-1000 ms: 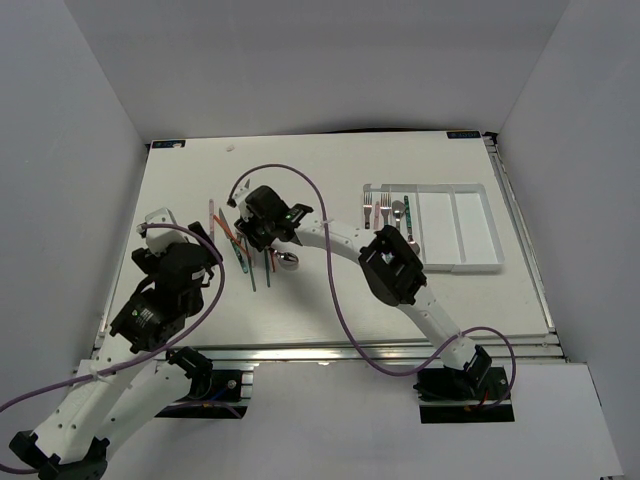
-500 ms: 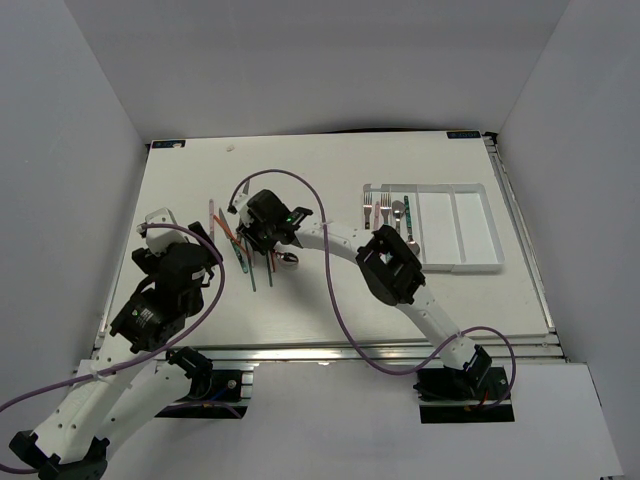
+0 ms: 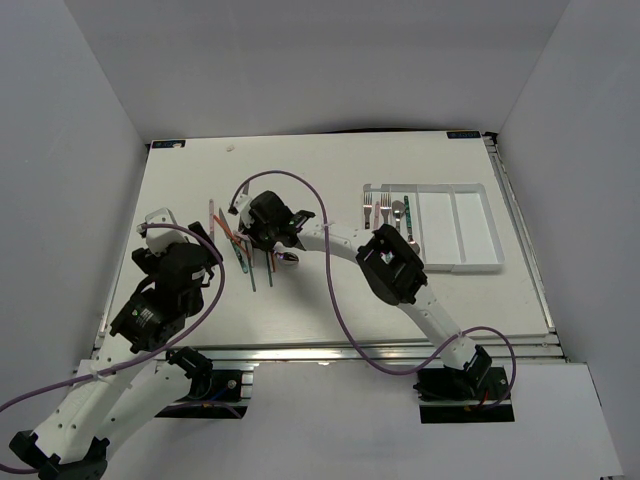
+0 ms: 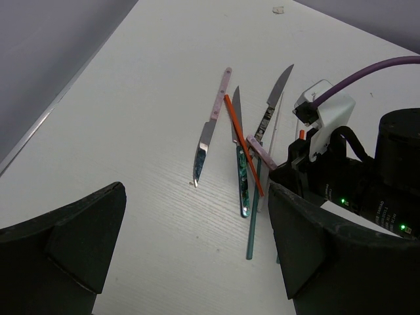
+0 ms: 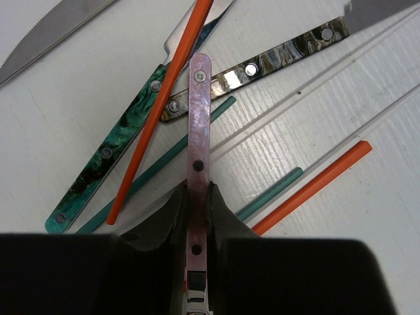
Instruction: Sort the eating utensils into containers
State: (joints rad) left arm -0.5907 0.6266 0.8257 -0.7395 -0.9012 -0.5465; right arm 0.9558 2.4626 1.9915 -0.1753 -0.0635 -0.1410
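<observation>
Change: over the last second the right gripper (image 5: 197, 197) has been shifted only slightly, and the silver spoon (image 3: 289, 257) under its wrist has stayed in place.
Meaning: a pickup is judged to be under way; the carry to the tray (image 3: 470, 262) is not yet begun.
Grip: the pink-handled utensil (image 5: 199, 125) is clamped between the fingers. Its handle end juts ahead of the tips, just right of the red chopstick (image 5: 161, 108) and across the end of the dark-handled knife (image 5: 262, 62).
Tray: well apart, off to the gripper's right in the top view.
Right arm: stretched across the table, wrist kept low.
Left gripper (image 4: 195, 197): held agape short of the pile, nothing between the fingers.
</observation>
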